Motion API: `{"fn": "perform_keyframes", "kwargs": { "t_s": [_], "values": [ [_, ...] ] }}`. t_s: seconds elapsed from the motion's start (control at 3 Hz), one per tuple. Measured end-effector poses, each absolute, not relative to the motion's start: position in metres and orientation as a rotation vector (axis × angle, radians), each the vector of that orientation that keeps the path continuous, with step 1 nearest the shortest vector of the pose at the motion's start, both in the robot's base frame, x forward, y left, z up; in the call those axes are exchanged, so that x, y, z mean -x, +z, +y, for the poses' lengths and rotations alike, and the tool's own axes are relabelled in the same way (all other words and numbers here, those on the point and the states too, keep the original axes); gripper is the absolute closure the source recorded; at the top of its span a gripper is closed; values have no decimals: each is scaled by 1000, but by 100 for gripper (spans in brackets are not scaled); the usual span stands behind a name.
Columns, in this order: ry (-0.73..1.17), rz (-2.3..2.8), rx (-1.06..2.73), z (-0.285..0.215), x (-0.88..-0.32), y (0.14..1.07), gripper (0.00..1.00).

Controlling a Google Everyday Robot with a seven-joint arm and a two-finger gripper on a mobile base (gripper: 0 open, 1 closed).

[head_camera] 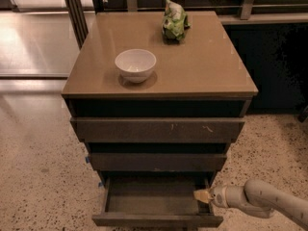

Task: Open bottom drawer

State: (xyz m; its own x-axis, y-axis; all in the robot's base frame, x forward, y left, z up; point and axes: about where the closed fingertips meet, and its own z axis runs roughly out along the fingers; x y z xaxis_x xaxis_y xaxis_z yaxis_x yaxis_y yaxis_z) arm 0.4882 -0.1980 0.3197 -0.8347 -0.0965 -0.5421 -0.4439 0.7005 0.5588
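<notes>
The bottom drawer (154,219) of the brown cabinet stands pulled out toward the camera, and its dark, bare inside shows. Its flat front lies along the lower edge of the view. My gripper (202,196) reaches in from the lower right on a pale grey arm. Its yellowish tip sits at the drawer's right side wall, just inside the open drawer. The two upper drawer fronts (158,130) are shut; the top one bears pale scratch marks.
A white bowl (135,64) and a green crumpled bag (174,22) sit on the cabinet top (211,76). Speckled floor lies on both sides. A dark panel stands to the right and a metal post at the back left.
</notes>
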Motion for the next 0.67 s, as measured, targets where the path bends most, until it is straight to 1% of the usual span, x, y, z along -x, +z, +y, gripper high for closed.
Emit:
{"fn": "perform_keyframes", "kwargs": {
  "t_s": [0.67],
  "values": [
    [973,2431,414,-198,-488,319,36]
  ]
}}
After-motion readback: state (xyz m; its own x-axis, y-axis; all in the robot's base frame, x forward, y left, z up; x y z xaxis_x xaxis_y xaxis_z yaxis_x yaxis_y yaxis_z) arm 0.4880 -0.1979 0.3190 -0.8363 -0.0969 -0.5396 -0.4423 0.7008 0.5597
